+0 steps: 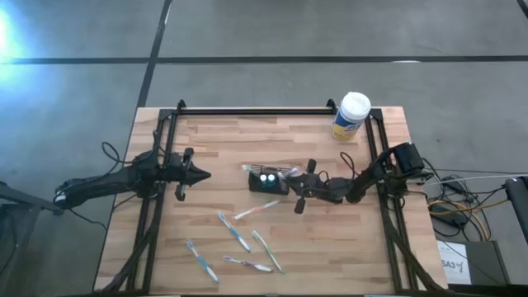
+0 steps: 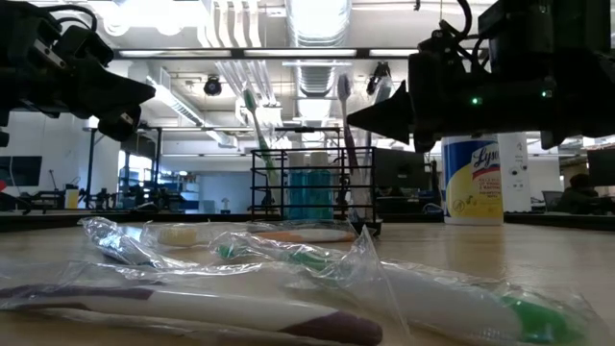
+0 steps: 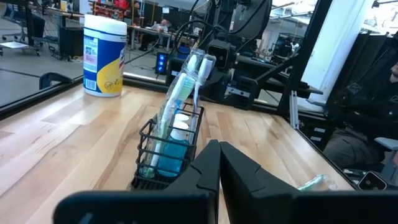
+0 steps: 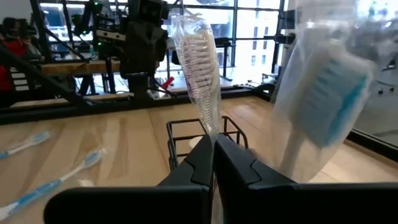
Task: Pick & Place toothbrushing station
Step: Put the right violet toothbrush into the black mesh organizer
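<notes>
The right gripper (image 1: 299,195) sits just beside the black mesh holder (image 1: 269,181) at mid-table, its fingers pinched together on the handle of a wrapped toothbrush (image 4: 200,68) whose bristle end stands up over the holder's open top. In the right wrist view the closed fingertips meet right at the handle, with the holder's wire rim just beyond them — so this looks like the placing step, with the brush going in or only just seated. The holder already carries at least one more wrapped brush and something blue inside. Next, I judge, the fingers need to part gently and the arm lift straight away, so the tall brush is not dragged out and the light holder is not tipped. The left gripper (image 1: 198,174) waits well apart on the left of the table, fingers closed and empty, pointing toward the holder. Four or so wrapped toothbrushes (image 1: 233,230) lie loose on the front of the table — likely the next to fetch. A white-lidded wipes canister (image 1: 351,116) stands at the back right.
</notes>
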### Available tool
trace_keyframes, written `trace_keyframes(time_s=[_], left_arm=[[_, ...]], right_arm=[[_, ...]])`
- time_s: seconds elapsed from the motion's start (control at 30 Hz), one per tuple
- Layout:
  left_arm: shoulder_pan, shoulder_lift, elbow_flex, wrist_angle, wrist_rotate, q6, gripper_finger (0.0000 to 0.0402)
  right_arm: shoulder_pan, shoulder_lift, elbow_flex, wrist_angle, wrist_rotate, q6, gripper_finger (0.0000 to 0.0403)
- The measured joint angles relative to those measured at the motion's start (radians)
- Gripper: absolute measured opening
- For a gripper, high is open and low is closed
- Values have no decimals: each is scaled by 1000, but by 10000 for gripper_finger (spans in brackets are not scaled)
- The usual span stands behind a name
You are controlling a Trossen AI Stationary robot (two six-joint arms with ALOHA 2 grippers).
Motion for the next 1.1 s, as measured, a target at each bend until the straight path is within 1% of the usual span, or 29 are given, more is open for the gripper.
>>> trace_keyframes(time_s=[0.3,0.67,0.8,0.9,1.0,1.1], left_arm=[[0,0,0,0,0,0,15],[0,0,0,0,0,-3,16],[0,0,0,0,0,-18,16],[0,0,0,0,0,-20,16],[0,0,0,0,0,-21,16],[0,0,0,1,0,-22,16]], right_arm=[[0,0,0,-68,3,3,8],[5,-5,0,-60,3,-6,8],[20,-29,0,-40,2,-37,11],[29,-65,0,-41,3,-49,26],[39,-113,0,-50,7,-58,53],[40,-173,0,-101,7,-55,83]])
